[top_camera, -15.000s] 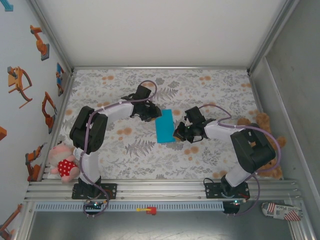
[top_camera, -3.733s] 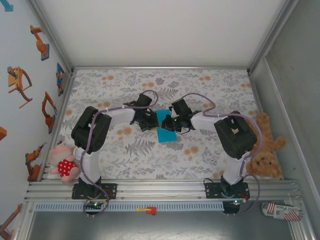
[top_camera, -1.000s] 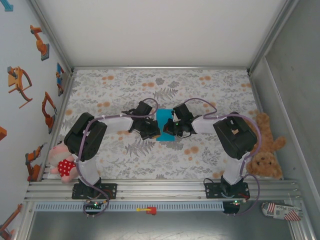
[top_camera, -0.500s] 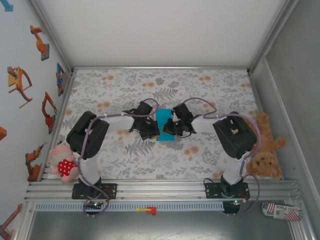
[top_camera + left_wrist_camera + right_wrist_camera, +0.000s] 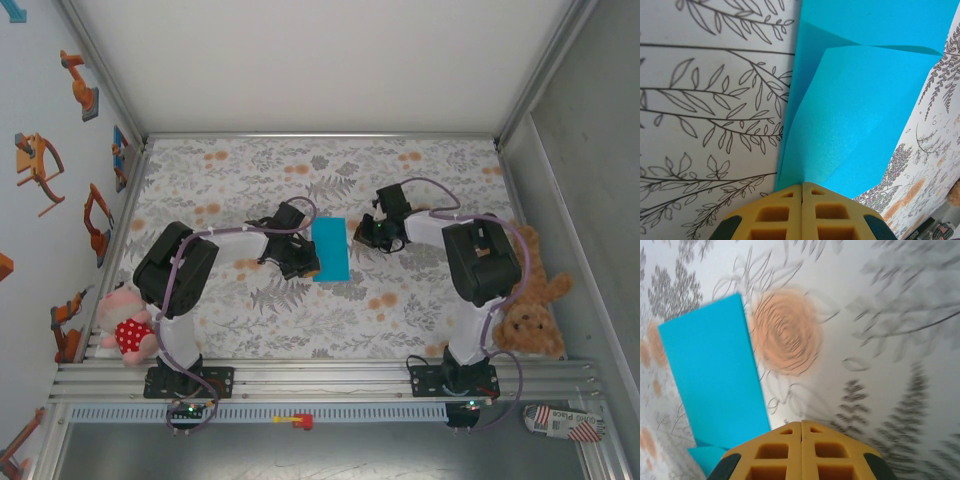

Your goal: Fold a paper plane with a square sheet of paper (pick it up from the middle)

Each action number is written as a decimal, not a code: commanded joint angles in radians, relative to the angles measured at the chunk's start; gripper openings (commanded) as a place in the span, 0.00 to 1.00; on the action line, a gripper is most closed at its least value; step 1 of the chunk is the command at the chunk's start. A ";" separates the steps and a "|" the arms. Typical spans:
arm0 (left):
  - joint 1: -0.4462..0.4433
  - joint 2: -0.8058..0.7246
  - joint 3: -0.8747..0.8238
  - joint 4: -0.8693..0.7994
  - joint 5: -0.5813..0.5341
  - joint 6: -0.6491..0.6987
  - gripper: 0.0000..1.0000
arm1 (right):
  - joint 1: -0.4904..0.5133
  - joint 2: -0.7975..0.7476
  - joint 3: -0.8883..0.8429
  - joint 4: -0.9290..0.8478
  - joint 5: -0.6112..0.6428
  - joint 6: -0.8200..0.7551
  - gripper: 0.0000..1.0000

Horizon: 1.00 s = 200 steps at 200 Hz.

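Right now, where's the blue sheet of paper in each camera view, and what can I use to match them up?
Top external: the sheet of paper lies near the centre of the picture.
Left wrist: centre and upper right.
Right wrist: left side.
Shared landmark: the floral tablecloth under it.

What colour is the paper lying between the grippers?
The square sheet of paper is plain bright turquoise-blue, clearest in the left wrist view.
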 commanded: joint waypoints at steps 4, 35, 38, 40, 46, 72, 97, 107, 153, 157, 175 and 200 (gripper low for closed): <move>0.003 0.044 -0.007 -0.120 -0.029 0.022 0.00 | 0.045 -0.116 0.013 -0.062 0.036 -0.031 0.00; 0.004 0.049 0.006 -0.121 -0.025 0.025 0.00 | 0.133 -0.107 -0.009 -0.036 -0.016 0.003 0.00; 0.003 0.049 0.007 -0.121 -0.025 0.025 0.00 | 0.138 -0.102 -0.012 -0.031 -0.022 0.009 0.00; 0.004 0.048 0.007 -0.121 -0.026 0.025 0.00 | 0.145 -0.099 -0.014 -0.024 -0.026 0.014 0.00; 0.003 0.049 0.007 -0.121 -0.026 0.025 0.00 | 0.156 -0.087 -0.021 -0.007 -0.037 0.027 0.00; 0.003 0.044 0.009 -0.121 -0.021 0.027 0.00 | 0.183 -0.046 -0.042 0.052 -0.070 0.064 0.00; 0.003 0.037 0.012 -0.121 -0.022 0.034 0.00 | 0.185 -0.018 -0.030 0.017 -0.039 0.058 0.00; 0.003 0.031 0.015 -0.121 -0.022 0.039 0.00 | 0.185 -0.007 -0.024 -0.010 -0.013 0.054 0.00; 0.005 -0.015 0.023 -0.038 0.036 0.058 0.00 | 0.182 0.037 -0.022 -0.045 0.030 0.054 0.00; 0.005 -0.022 0.017 -0.013 0.047 0.057 0.00 | 0.182 0.041 -0.022 -0.045 0.030 0.055 0.00; 0.005 -0.045 0.012 0.067 0.070 0.046 0.01 | 0.182 0.048 -0.028 -0.046 0.035 0.055 0.00; 0.005 -0.016 0.047 0.074 0.072 0.044 0.02 | 0.182 0.057 -0.033 -0.040 0.031 0.059 0.00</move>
